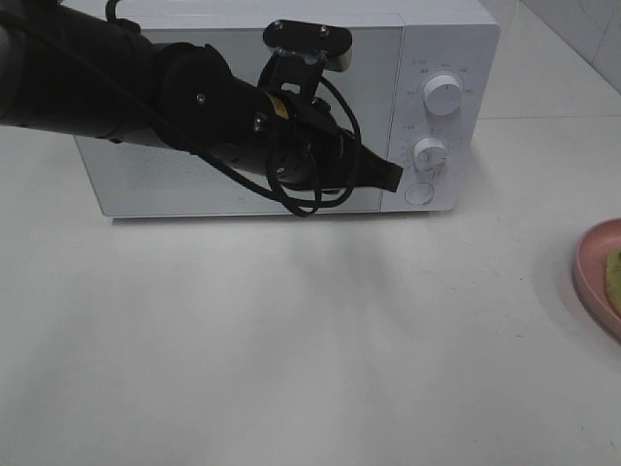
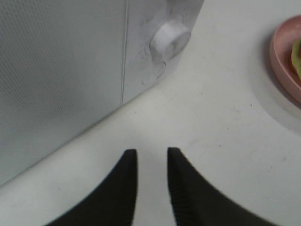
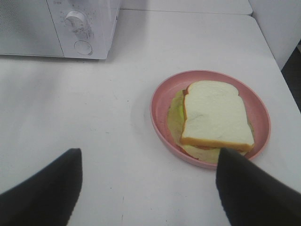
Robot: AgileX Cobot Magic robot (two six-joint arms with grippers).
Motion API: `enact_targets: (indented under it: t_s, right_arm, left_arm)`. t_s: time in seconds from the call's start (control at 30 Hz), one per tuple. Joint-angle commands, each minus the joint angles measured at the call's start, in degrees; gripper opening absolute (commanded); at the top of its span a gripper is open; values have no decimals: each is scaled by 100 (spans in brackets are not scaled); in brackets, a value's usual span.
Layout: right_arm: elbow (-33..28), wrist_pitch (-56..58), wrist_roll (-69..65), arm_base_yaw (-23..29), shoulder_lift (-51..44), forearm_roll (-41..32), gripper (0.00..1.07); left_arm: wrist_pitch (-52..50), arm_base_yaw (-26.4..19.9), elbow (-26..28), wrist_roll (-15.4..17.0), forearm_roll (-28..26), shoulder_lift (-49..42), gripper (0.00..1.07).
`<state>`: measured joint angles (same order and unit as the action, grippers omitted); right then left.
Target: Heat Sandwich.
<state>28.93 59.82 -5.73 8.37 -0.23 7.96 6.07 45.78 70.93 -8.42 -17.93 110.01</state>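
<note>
the left arm (image 1: 146,83) reaches across the closed microwave (image 1: 446,39) at the tabletop's far edge, hiding much of its door; the left gripper (image 2: 151,181) sits by the lower knob (image 1: 430,152), fingers slightly parted, holding nothing. at the right edge the pink plate (image 3: 162,94) is cut off in the high view; the sandwich (image 3: 214,113) lies on it. the right gripper (image 3: 148,188) hangs spread wide, empty.

The exterior view's edge cuts off the pink plate (image 1: 594,277); the sandwich (image 1: 614,275) barely shows.
</note>
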Motion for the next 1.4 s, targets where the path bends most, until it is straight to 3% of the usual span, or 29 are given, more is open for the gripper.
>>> enact_targets:
  t_s: [0.03,0.07,0.13,0.23,0.47,0.87,1.23,1.4]
  right_arm:
    - [-6,-23,63,-46,-149,23,76]
    - [-6,-23,63,-46,-149,23,76]
    - [-6,-23,63,-46,-149,23,76]
    - [-6,-23,63,-46,-149,23,76]
    - [-6,-23,63,-46,-149,23,76]
    - [-6,-23,63,-46,-149,23,76]
    - [-6,-23,63,-46,-149,23,76]
    - [-6,-23,63,-46,-149,23,76]
  left_arm:
    - [556,34,-17,235,-52,-115,70]
    - [556,34,-17,235,-52,-115,70]
    - [980,34,-17,338,-34,-189,102]
    - [1358,23,-17,206,195,-332,100]
    - [2481,23,-17,229,676,-773,100]
    - [2956,-52,-453,275,739,-1037,100]
    - [3111,-802,-1186,264,573,-1627,100]
    - [3117,-1398,-1684,281,476,-2154,100]
